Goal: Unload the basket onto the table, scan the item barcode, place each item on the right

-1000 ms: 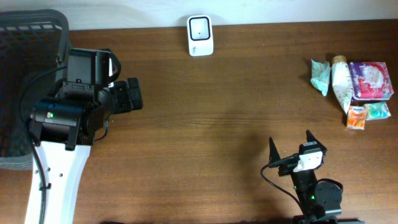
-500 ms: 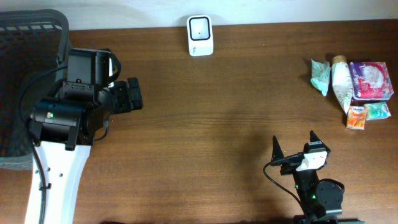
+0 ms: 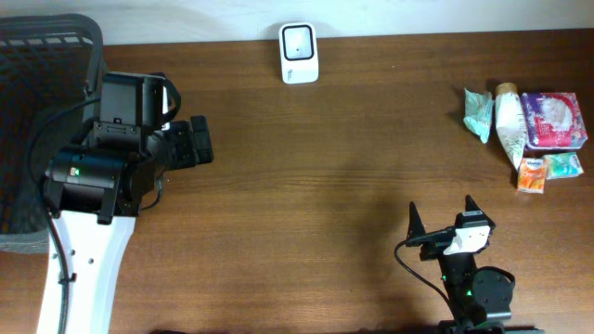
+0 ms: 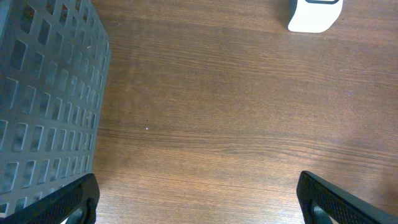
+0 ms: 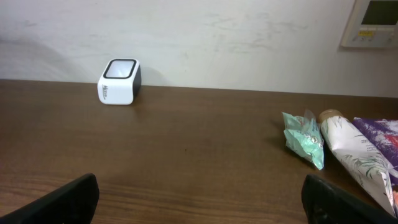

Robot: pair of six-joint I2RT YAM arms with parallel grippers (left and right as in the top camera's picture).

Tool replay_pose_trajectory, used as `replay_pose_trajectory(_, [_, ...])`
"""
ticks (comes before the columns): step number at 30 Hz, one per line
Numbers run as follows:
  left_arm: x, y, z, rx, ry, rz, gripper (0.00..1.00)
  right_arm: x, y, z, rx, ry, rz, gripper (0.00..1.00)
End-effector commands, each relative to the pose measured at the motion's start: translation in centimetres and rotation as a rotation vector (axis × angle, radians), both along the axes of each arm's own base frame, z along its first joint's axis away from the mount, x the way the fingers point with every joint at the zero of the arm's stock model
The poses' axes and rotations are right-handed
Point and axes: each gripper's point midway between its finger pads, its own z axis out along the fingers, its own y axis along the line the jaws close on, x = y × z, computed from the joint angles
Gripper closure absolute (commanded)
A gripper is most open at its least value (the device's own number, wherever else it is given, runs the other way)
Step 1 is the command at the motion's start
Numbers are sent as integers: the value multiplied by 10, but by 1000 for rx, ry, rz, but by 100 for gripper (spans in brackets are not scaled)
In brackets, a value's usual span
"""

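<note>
Sitting by front table point(image 3: 325, 167) edge, right end effector point(image 3: 441, 205) spread wide.

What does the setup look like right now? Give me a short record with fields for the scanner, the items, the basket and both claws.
scanner: white barcode scanner, far edge of the table, near the middle
items: pile of packets at the far right, nothing touching it
basket: dark mesh basket at the left edge
left arm: left claw open and empty, beside the basket
right arm: right claw open and empty, at the near edge, apart from the packets
progress: no item picked up yet
</note>
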Motion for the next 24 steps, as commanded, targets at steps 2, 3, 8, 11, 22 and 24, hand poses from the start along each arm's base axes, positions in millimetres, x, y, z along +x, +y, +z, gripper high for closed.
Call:
replay_pose_trajectory(2, [1, 2, 4, -2, -11, 12, 1, 0, -5, -3, -8, 4, -23, 1])
replay_pose_trajectory(3, [1, 2, 4, -2, -11, 12, 1, 0, -5, -3, -8, 4, -23, 1])
replay_pose_trajectory(8, [1, 2, 4, -2, -11, 12, 1, 0, -7, -3, -7, 3, -30, 1])
replay_pose_trajectory(11, [1, 2, 4, -2, -11, 12, 1, 0, -6, -3, -7, 2, -27, 1])
replay_pose_trajectory(22, [1, 2, 4, -2, -11, 12, 1, 0, -8, -3, -11, 3, -38, 1])
replay_pose_trajectory(24, [1, 2, 4, -2, -11, 12, 1, 0, -8, -3, -12, 3, -39, 2])
